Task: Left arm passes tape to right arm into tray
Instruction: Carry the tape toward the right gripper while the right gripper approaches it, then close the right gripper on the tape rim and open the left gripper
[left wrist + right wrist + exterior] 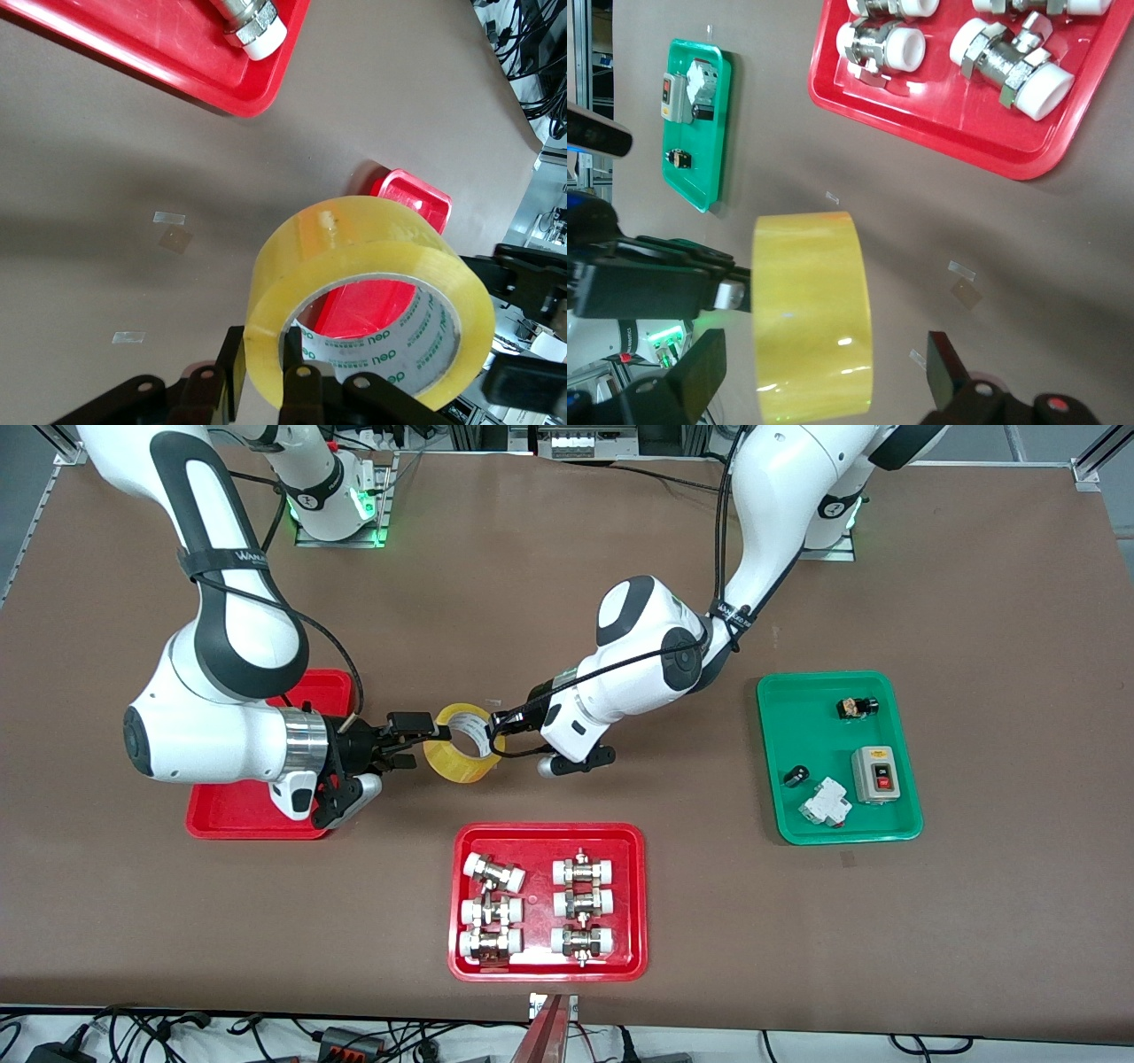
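The yellow tape (461, 755) hangs in the air over the bare table between the two trays at mid-table. My left gripper (498, 733) is shut on the tape's wall, one finger (223, 372) outside the ring and one inside it. My right gripper (409, 742) is open with its fingers on either side of the roll, and the right wrist view shows a gap on each side of the tape (811, 310). The plain red tray (330, 687) lies under the right arm, mostly hidden. It also shows in the left wrist view (416, 190).
A red tray (549, 838) with white-capped metal fittings lies nearer the front camera than the tape. A green tray (819, 735) with switches and small parts lies toward the left arm's end. Small bits of tape stick to the table (168, 217).
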Controlling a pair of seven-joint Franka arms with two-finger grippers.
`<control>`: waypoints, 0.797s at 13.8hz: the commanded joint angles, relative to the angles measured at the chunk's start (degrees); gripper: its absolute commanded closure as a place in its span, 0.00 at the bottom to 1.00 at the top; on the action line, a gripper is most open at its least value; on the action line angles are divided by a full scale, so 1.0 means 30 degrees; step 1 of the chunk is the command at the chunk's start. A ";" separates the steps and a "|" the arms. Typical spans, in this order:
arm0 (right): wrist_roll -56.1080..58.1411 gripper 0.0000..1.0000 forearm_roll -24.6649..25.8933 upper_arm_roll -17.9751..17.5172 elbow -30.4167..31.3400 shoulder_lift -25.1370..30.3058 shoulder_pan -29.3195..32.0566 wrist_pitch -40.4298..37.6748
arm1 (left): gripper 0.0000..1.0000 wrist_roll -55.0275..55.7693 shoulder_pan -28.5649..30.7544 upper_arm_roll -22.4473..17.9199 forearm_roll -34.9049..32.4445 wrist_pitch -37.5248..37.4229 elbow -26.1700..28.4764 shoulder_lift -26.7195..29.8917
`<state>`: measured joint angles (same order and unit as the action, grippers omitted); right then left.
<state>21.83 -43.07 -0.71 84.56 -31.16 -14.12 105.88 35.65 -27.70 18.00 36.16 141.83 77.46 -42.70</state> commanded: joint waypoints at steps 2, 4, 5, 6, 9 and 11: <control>0.0456 0.00 -0.1110 0.0032 -0.0529 -0.0453 -0.0069 0.0009 | 0.99 0.0041 -0.0170 -0.0110 0.0221 0.0068 -0.0919 -0.0268; 0.0456 0.00 -0.1142 0.0032 -0.0529 -0.0453 -0.0185 0.0009 | 0.99 0.0041 -0.0170 -0.0110 0.0221 0.0097 -0.0890 -0.0268; 0.0456 0.00 -0.1171 0.0032 -0.0529 -0.0482 -0.0245 0.0009 | 0.99 0.0041 -0.0170 -0.0110 0.0221 0.0068 -0.0890 -0.0268; 0.0456 0.00 -0.1172 0.0032 -0.0529 -0.0482 -0.0245 -0.0049 | 0.99 0.0041 -0.0170 -0.0110 0.0221 0.0097 -0.0890 -0.0268; 0.0398 0.61 -0.1172 0.0032 -0.0529 -0.0453 -0.0187 -0.0225 | 0.99 0.0041 -0.0170 -0.0110 0.0221 0.0097 -0.0890 -0.0268; 0.0456 0.81 -0.1172 0.0032 -0.0529 -0.0453 -0.0187 -0.0226 | 0.99 0.0012 -0.0170 -0.0110 0.0221 0.0068 -0.0890 -0.0268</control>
<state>22.45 -45.92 -0.79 84.32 -31.78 -14.66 105.74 35.65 -27.71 17.91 36.16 141.88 76.86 -42.79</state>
